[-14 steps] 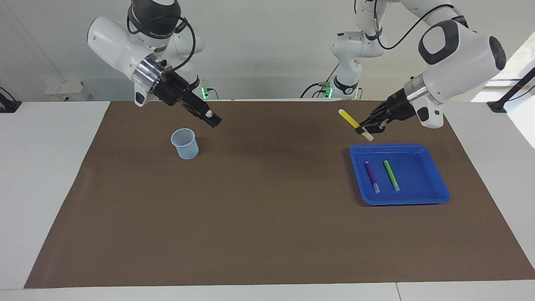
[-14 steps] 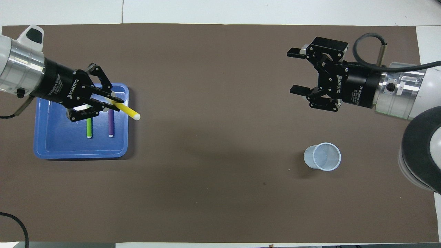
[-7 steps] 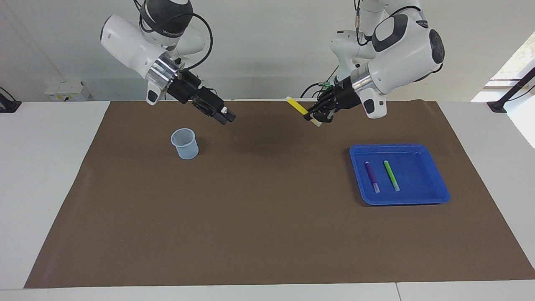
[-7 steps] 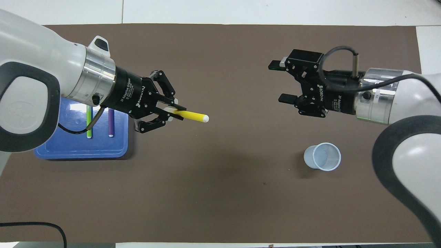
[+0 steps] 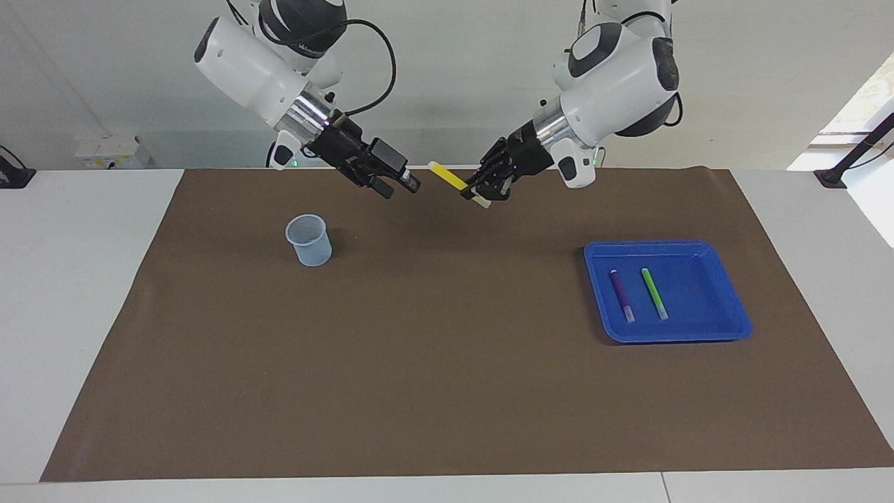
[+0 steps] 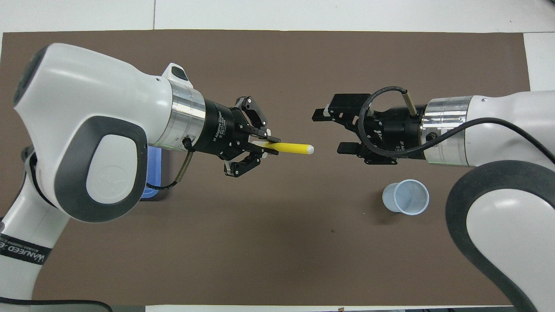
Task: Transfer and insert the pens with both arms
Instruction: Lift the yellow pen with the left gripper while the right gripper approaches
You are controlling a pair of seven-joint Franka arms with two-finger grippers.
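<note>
My left gripper (image 5: 478, 193) is shut on the yellow pen (image 5: 447, 177) and holds it in the air over the middle of the mat. The pen's pale free tip (image 6: 308, 149) points at my right gripper (image 5: 401, 181). That gripper is open, level with the pen and a short gap from its tip. In the overhead view the left gripper (image 6: 263, 145) and right gripper (image 6: 330, 132) face each other. The purple pen (image 5: 621, 294) and green pen (image 5: 654, 293) lie side by side in the blue tray (image 5: 726, 328).
A pale translucent cup (image 5: 308, 239) stands upright on the brown mat (image 5: 447, 363) toward the right arm's end, also in the overhead view (image 6: 406, 196). The tray sits toward the left arm's end; from overhead the left arm covers most of it.
My left gripper has carried the yellow pen from beside the tray to over the mat's middle. My right gripper has moved toward it from near the cup and stays open.
</note>
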